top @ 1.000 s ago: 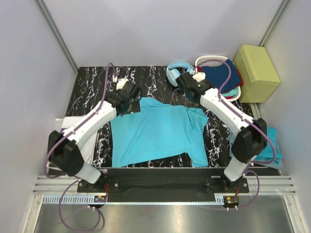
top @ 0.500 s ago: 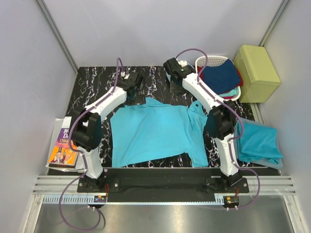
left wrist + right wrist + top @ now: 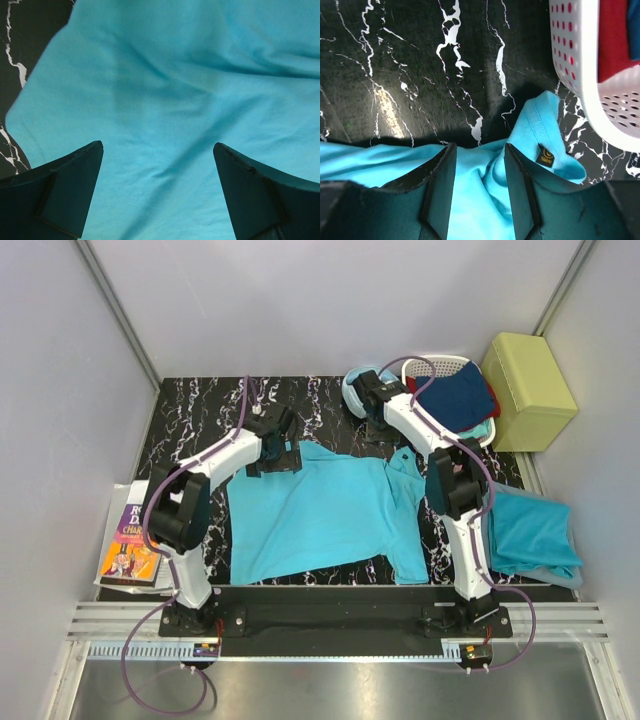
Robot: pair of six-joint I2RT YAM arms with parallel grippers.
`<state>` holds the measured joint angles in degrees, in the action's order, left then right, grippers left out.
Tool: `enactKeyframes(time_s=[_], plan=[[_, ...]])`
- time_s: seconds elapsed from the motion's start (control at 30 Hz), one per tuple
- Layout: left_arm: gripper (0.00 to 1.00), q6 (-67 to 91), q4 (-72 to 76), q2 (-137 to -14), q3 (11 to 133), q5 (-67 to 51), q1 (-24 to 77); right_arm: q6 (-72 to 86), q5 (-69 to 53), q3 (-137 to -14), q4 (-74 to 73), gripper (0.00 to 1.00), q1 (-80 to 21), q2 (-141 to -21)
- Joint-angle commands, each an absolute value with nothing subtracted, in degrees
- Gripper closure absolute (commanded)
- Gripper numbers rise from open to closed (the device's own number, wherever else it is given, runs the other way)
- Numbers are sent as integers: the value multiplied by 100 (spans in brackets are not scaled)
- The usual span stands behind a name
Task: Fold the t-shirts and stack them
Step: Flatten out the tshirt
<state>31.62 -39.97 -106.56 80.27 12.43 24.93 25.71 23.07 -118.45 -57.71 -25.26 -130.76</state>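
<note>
Hovering over the far-left corner of the t-shirt (image 3: 320,510), which lies spread on the counter (image 3: 195,410), left claw (image 3: 157,146) gapes wide; right claw (image 3: 480,147), half apart and gripping nothing, hovers left of a tagged fold at its far-right corner.

shirt (image 3: 320,510): plain turquoise; its neck tag (image 3: 545,154) is black with a yellow mark. second shirt (image 3: 530,535), right side: same turquoise. table (image 3: 190,420): black, white marble veins. basket (image 3: 572,55): white, perforated; navy cloth (image 3: 455,395) and red cloth (image 3: 615,40) inside. box (image 3: 530,390): pale yellow-green. headphones (image 3: 349,395): pale blue. book (image 3: 130,540): purple and orange cover.
</note>
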Motion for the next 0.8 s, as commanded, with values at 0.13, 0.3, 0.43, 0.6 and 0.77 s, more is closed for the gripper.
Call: enactKeyframes(time_s=[0.13,0.3,0.43,0.6,0.77], plan=[[1,3296,-3727,-10389,7884,914,2487,2540,2048,-11857,-5572,50,-2479,-13430],[1,3313,-3735,-10362,7831,896,2496,2557,1864,-11865,-5563,50,-2382,-13614],[1,3340,-3744,-10327,7726,879,2496,2549,1758,-11813,-5564,55,-2355,-13614],[2,3445,-3735,-10222,7568,738,2496,2663,1574,-11322,-5511,62,-2364,-13272],[2,3498,-3735,-10125,7392,712,2540,2698,1494,-10320,-5221,67,-2356,-12710]])
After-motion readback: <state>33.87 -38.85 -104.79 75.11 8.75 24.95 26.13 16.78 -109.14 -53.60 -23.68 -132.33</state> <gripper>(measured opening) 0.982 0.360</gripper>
